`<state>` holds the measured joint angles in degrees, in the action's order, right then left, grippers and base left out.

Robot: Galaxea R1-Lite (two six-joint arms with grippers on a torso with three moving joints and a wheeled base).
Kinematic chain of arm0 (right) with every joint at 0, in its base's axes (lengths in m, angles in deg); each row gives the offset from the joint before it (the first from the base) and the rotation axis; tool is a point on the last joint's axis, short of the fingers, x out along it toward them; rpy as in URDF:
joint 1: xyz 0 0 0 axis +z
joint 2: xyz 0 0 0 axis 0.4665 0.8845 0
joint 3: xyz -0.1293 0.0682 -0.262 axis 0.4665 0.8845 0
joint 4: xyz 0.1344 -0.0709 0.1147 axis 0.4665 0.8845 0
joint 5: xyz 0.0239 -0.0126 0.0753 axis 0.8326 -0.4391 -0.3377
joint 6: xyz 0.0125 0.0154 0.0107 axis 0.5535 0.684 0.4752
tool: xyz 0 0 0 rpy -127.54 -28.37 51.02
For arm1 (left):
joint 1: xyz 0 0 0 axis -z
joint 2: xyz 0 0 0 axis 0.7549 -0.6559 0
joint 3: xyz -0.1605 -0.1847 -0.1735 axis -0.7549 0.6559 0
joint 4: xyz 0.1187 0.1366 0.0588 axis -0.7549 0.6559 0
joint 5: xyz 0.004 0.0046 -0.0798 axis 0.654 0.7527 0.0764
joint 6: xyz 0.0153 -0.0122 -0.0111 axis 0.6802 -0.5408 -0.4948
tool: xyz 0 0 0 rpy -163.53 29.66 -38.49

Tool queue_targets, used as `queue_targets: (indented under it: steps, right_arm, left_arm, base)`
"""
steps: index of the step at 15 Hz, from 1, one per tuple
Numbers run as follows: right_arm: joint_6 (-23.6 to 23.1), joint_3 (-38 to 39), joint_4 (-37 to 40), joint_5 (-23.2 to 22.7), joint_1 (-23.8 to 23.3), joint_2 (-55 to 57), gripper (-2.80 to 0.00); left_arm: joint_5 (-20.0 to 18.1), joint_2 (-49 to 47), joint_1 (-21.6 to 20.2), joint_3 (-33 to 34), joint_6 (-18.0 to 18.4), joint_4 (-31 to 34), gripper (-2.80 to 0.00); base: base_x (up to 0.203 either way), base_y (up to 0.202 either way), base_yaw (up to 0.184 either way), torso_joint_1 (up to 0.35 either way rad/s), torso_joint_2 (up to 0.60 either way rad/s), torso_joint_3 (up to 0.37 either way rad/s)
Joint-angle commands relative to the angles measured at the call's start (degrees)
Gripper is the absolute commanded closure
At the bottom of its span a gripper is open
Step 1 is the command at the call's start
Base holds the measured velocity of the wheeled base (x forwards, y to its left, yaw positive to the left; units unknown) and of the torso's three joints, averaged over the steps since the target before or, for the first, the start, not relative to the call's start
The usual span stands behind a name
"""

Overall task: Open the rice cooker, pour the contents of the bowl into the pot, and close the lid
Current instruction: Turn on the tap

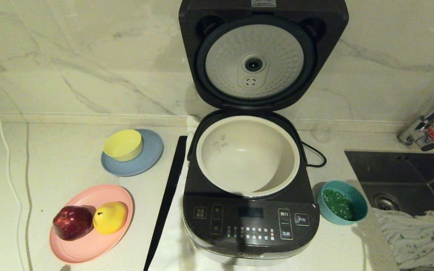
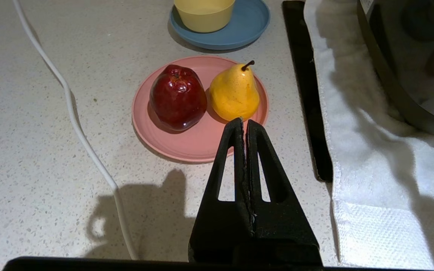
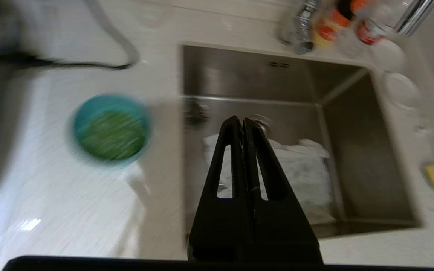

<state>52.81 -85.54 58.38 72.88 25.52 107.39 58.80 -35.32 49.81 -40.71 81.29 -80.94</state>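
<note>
The dark grey rice cooker (image 1: 251,222) stands in the middle of the counter with its lid (image 1: 254,60) swung up, the silver dimpled plate facing me. Its cream-white pot (image 1: 248,156) is bare inside. To the cooker's right sits the teal bowl (image 1: 343,202) (image 3: 111,128) holding chopped green contents (image 1: 337,205). Neither arm shows in the head view. My right gripper (image 3: 242,121) is shut and empty, hovering over the sink with the bowl off to one side. My left gripper (image 2: 244,122) is shut and empty above the counter near the pink plate.
A pink plate (image 1: 89,244) carries a red apple (image 2: 178,98) and a yellow pear (image 2: 235,94). A yellow bowl (image 1: 123,145) rests on a blue plate (image 1: 145,160). A black strip (image 1: 168,195) and white towel (image 2: 375,169) lie beside the cooker. The sink (image 1: 409,177) holds a cloth (image 1: 416,237); a faucet (image 1: 428,124) stands behind.
</note>
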Motion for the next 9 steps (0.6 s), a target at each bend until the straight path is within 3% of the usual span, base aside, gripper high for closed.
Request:
queue_targets:
  steps: [1,5,9]
  right_arm:
    - [-0.52,-4.08,-5.30,2.00,-2.27,18.08,0.00]
    - [-4.17,-10.20,-18.80,5.34,-9.44,34.65,0.00]
    - [-5.54,-15.97,-29.10,5.94,-11.89,46.59,0.00]
  left_arm:
    - [0.02,-0.02,0.07,0.44,0.01,-0.02,0.00]
    - [-0.12,-0.02,0.00,0.44,0.01,-0.02,0.00]
    - [0.04,-0.02,0.00,0.44,0.01,-0.02,0.00]
  base:
    - [0.000,0.000,0.000,0.000,0.00,0.000]
    - [0.000,0.000,0.000,0.000,0.00,0.000]
    - [0.000,0.000,0.000,0.000,0.00,0.000]
